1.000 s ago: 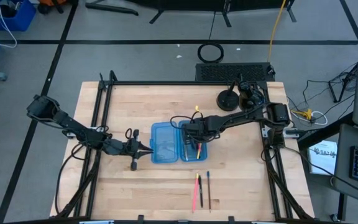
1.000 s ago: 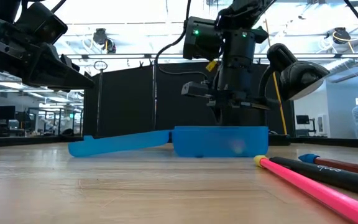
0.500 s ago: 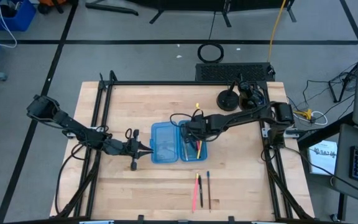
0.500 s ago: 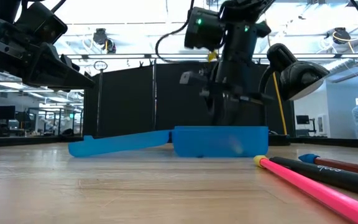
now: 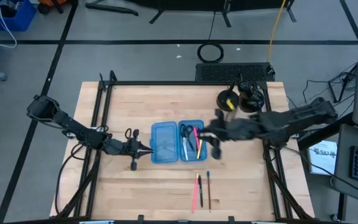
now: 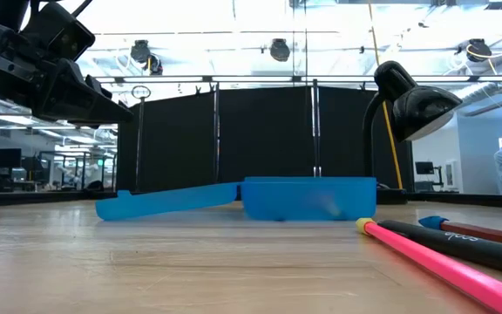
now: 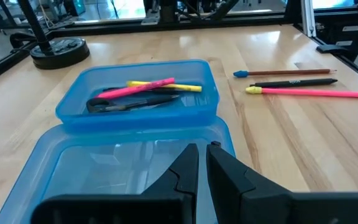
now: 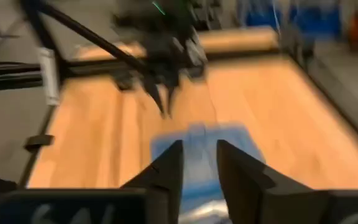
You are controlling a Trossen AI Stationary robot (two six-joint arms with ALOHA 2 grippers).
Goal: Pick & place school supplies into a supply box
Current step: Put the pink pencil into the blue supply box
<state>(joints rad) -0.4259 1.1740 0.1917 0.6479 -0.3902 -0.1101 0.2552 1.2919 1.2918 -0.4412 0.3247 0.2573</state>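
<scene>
The supply box lies open at the middle of the desk, its 2 light-blue halves side by side. Seen from above, the half toward 3 o'clock holds the black-handled scissors, a pink pen and a yellow pencil; the half toward 9 o'clock holds nothing that can be made out.

Toward 6 o'clock from the box, 3 more supplies lie close together on the bare wood: a pink pencil with a yellow end, a black pen and a brown pencil with a blue tip. The low view shows the same 3 in the foreground at 4 o'clock.

The left hand hovers above the desk at 9 o'clock of the box, just beside its empty half, with its fingers pressed nearly together and pinching nothing.

The right hand is blurred, just off the box at 3 o'clock, above the desk. In its own wrist view the fingers stand apart with nothing between them.

A black desk lamp stands near 1 o'clock from the box.
</scene>
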